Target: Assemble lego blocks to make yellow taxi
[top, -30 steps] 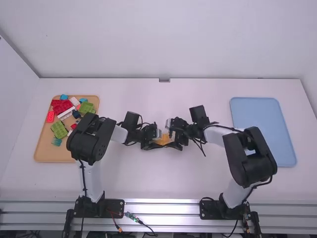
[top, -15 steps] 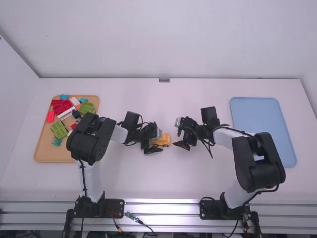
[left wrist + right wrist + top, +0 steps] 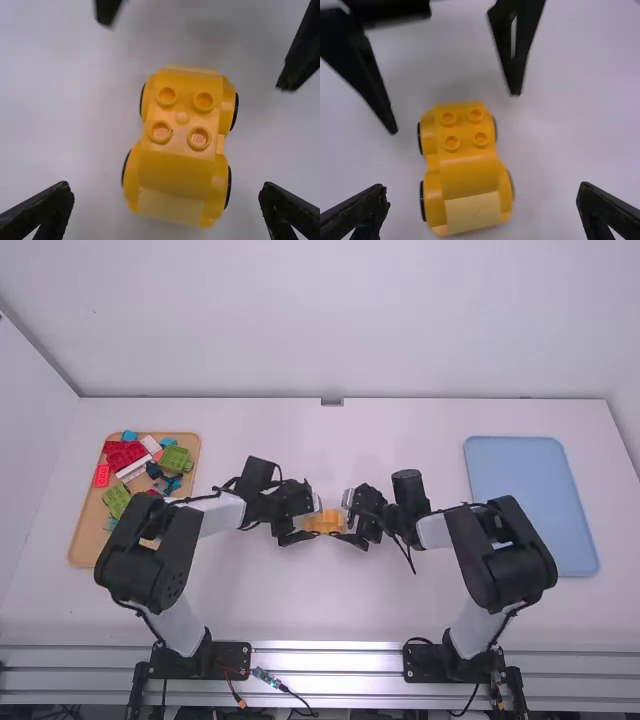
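Taxi body: a yellow plastic toy car with black-edged wheels and four round top studs is resting upright, near the middle of the white desk.
Left pincer: the black two-finger pincer is standing wide at one end of the car, gripping nothing.
Right pincer: the matching black pincer is facing it from the opposite end, also standing wide and empty.
Tan tray: this shallow tray is holding red, green, white and blue blocks.
Blue tray: this rectangular tray is lying right of the car.
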Action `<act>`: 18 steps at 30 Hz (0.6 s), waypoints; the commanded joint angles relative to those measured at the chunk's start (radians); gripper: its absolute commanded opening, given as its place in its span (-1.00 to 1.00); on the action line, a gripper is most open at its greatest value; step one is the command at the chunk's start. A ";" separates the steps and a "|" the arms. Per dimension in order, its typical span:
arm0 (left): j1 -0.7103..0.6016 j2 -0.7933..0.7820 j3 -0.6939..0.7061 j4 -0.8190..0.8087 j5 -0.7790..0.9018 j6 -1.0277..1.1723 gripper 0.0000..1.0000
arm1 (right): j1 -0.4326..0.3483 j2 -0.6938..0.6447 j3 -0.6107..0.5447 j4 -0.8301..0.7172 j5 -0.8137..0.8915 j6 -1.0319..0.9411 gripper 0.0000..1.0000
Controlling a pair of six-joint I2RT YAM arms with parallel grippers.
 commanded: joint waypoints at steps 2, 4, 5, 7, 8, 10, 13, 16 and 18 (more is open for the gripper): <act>0.065 -0.070 -0.006 -0.045 0.049 0.052 0.98 | 0.035 0.058 -0.006 0.035 -0.033 0.026 0.99; 0.105 -0.086 -0.006 -0.066 0.105 0.073 0.98 | 0.046 0.068 0.003 0.031 -0.031 0.027 0.99; 0.154 -0.094 -0.006 -0.079 0.179 0.095 0.98 | 0.056 0.076 0.013 0.032 -0.031 0.026 0.99; 0.202 -0.094 -0.006 -0.086 0.243 0.094 0.98 | 0.069 0.088 0.028 0.035 -0.033 0.027 0.99; 0.213 -0.094 -0.006 -0.093 0.257 0.095 0.98 | 0.073 0.093 0.034 0.034 -0.033 0.026 0.99; 0.236 -0.094 -0.006 -0.113 0.271 0.096 0.98 | 0.090 0.125 0.063 0.035 -0.033 0.027 0.99; 0.226 -0.094 -0.008 -0.142 0.261 0.135 0.98 | 0.101 0.176 0.106 0.034 -0.034 0.029 0.99; 0.221 -0.094 -0.021 -0.133 0.265 0.166 0.98 | 0.100 0.220 0.153 0.027 -0.077 0.053 0.99; 0.221 -0.094 -0.027 -0.124 0.264 0.164 0.98 | 0.100 0.229 0.165 0.023 -0.090 0.053 0.98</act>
